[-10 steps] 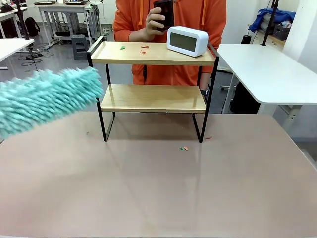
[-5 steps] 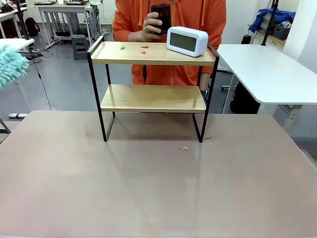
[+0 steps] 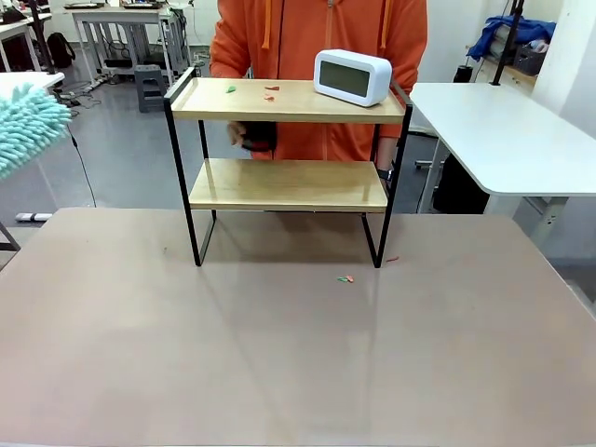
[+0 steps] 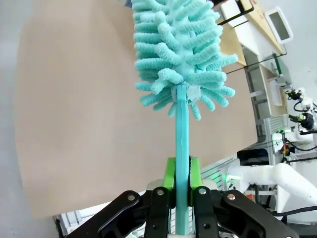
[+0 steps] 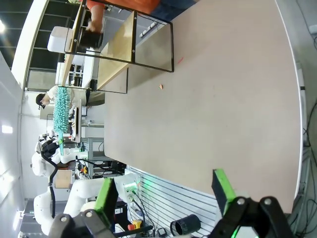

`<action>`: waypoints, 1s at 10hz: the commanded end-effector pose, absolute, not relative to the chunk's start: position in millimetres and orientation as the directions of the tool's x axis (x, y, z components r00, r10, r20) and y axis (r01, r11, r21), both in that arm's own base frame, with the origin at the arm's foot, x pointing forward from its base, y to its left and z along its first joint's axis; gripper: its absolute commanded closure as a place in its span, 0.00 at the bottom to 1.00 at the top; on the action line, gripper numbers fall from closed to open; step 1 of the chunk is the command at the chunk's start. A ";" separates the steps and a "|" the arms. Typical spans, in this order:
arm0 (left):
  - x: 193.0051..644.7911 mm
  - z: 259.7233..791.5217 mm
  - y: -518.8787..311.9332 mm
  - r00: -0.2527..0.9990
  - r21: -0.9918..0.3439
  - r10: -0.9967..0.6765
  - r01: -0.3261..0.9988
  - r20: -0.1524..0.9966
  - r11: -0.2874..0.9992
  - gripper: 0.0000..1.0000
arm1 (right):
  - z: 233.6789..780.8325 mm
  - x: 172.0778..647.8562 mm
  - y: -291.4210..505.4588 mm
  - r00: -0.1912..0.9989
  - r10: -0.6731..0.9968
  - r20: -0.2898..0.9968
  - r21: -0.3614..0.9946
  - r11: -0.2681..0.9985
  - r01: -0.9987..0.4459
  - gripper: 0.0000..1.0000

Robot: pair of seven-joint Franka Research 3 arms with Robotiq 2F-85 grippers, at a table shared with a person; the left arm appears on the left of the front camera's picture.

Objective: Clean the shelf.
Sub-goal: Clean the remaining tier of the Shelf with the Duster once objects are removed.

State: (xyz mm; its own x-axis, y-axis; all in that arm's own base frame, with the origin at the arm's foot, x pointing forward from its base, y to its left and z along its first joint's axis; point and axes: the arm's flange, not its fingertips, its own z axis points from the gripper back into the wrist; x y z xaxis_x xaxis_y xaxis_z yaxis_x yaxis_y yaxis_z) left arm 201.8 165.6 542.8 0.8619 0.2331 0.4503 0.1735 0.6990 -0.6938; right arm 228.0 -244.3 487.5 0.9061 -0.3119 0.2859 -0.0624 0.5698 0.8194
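**A:** Beige desk (image 3: 279,363) up front, white tables and grey floor behind it. Where is the shelf?

**B:** The shelf (image 3: 284,186) stands on its four legs at the desk's far edge, about the middle. A person in an orange hoodie (image 3: 321,37) is right behind it.

**A:** What's on it?

**B:** A white digital clock (image 3: 352,76) sits toward the right end of the top board, and a few green and red scraps (image 3: 268,92) lie toward the left end. Two stray bits (image 3: 346,278) lie on the desk near the shelf's right front leg.

**A:** And the person's hand?

**B:** The hand (image 3: 253,136) is behind the shelf, between the two boards, holding something dark. I can't tell what.

**A:** Left pincer?

**B:** The left pincer (image 4: 182,171) pinches the turquoise handle of a fluffy microfibre duster (image 4: 181,59) between its green pads. The duster's head hangs in the air beyond the desk's far left corner, well apart from the shelf.

**A:** Right pincer?

**B:** The right pincer (image 5: 165,191) is spread wide with nothing between its fingers, and it looks across the desk at the shelf from well away.
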 end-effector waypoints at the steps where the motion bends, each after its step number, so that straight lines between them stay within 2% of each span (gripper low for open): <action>1: 190.3 547.0 167.1 0.851 -0.677 0.224 0.191 0.475 0.710 0.87 | 488.3 228.6 -244.4 0.900 -0.306 0.311 0.818 0.568 -0.090 0.00; 10: 190.3 547.0 167.1 0.851 -0.677 0.224 0.191 0.475 0.710 0.87 | 488.3 228.6 -244.4 0.900 -0.306 0.311 0.818 0.568 -0.090 0.00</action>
